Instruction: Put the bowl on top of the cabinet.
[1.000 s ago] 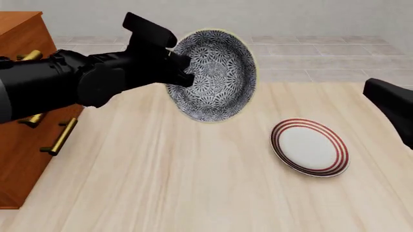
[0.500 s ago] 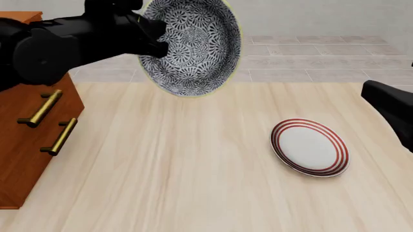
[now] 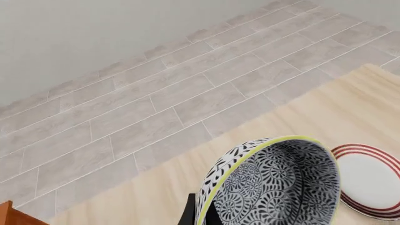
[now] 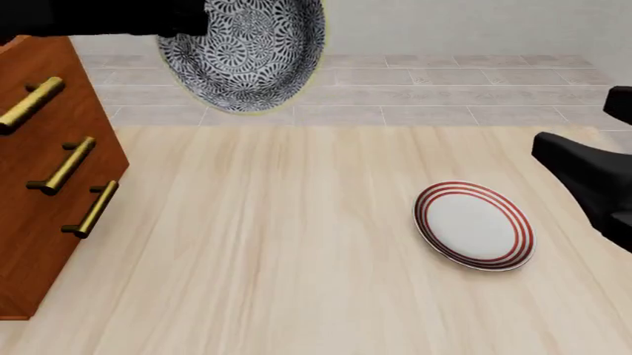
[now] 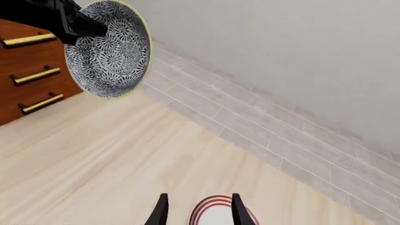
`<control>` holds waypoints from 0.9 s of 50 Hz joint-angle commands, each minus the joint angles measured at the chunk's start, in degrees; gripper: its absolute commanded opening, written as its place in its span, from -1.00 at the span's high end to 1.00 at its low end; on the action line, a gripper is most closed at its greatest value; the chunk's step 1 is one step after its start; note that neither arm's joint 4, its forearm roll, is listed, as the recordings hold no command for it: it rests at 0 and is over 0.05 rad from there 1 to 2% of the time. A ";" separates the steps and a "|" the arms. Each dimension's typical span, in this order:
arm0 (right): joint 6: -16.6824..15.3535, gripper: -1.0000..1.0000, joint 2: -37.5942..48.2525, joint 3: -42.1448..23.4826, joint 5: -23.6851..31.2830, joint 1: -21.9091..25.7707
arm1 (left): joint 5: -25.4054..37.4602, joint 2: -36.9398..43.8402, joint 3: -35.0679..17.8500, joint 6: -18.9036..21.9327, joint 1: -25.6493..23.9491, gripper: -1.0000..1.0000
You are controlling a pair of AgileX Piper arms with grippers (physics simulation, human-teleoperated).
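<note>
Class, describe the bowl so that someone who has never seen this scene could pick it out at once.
Start at the reddish-brown drawer cabinet with brass bar handles at the table's left. Just right of its top, the left tool holds the bowl in the air, tipped on its side. Unlike the flat white red-ringed plate on the table, it is deep, black-and-white floral, yellow-rimmed.

Matte black arms; right pincer has slim black fingers.

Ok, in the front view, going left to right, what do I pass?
Cabinet → bowl, held up in the air by the left gripper → red-ringed plate on the table → right gripper at the right edge.
</note>
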 commanded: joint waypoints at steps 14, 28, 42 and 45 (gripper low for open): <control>1.44 -1.00 0.77 -0.14 -0.29 0.09 | 20.44 0.17 -17.84 0.51 8.66 1.00; 1.58 -1.00 1.11 0.34 -0.81 0.28 | 27.36 -1.56 -19.71 -7.07 13.22 1.00; 1.75 -1.00 2.15 1.15 -1.94 0.38 | 34.21 -6.46 -20.97 -14.91 17.69 1.00; 1.79 -1.00 2.46 1.37 -2.23 0.46 | 33.85 -8.72 -19.01 -16.41 18.86 1.00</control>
